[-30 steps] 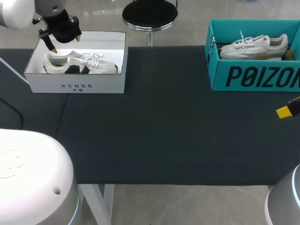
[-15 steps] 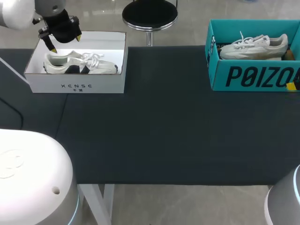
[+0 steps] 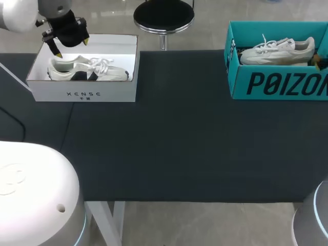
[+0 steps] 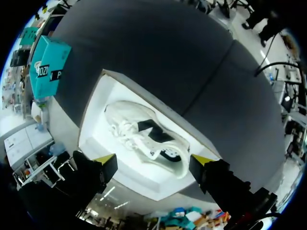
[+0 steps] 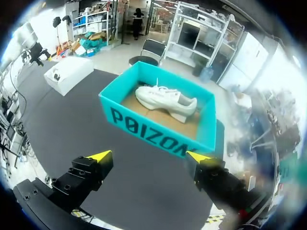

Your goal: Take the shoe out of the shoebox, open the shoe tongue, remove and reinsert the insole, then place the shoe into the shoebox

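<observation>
white shoe (image 3: 87, 69) lengthwise in its box (image 3: 84, 95), toe rightward; left hand (image 4: 153, 159) overhead, open, empty

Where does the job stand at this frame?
Done: nothing. In hand: the open left pincer hangs over the white-and-black sneaker lying in the white cardboard shoebox; the open right pincer faces the teal shoebox holding a white sneaker. Remaining: every step, starting with lifting a sneaker out.

A robotics lab: left arm (image 3: 20, 13) and right arm (image 3: 313, 220) flank a dark worktable (image 3: 179, 133).
</observation>
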`<state>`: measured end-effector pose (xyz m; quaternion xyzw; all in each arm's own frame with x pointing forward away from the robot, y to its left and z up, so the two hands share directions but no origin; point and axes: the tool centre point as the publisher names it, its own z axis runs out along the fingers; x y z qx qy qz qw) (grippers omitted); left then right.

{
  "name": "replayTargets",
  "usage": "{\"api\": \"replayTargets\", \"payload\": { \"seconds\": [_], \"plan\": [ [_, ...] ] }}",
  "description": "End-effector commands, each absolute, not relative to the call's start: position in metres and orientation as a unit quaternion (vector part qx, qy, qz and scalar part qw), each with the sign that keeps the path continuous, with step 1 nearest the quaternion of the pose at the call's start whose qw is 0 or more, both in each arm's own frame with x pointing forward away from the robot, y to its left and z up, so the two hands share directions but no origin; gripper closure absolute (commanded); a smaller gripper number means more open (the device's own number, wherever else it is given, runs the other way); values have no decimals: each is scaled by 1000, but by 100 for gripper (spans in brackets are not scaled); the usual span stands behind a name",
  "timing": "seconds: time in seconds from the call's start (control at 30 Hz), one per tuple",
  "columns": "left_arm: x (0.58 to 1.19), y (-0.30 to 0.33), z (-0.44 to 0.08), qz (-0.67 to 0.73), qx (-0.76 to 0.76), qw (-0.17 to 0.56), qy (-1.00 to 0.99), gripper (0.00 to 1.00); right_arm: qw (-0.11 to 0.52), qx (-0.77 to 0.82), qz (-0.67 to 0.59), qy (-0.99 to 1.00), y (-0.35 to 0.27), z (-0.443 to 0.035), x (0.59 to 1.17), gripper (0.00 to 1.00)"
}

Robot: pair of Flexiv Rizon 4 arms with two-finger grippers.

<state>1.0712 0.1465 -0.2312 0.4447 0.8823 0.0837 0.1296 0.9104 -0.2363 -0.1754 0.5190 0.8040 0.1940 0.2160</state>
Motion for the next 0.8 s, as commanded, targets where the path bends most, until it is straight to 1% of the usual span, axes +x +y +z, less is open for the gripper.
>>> {"api": "replayTargets", "payload": {
  "seconds": [0.03,0.5,0.63,0.73,0.8],
  "plan": [
    [1071,147,-231,85,445,130,882,0,155,542,97,820,-220,-162,943,0],
    [1071,147,-231,85,445,130,882,0,153,555,90,812,-221,-164,946,0],
    [1071,147,-231,85,445,130,882,0,104,638,34,762,-229,-171,984,0],
    [1071,147,-231,85,445,130,882,0,92,655,24,749,-228,-169,1015,0],
    [1071,147,-231,85,445,130,882,0,99,660,27,744,-231,-170,1036,0]
  ]
}}
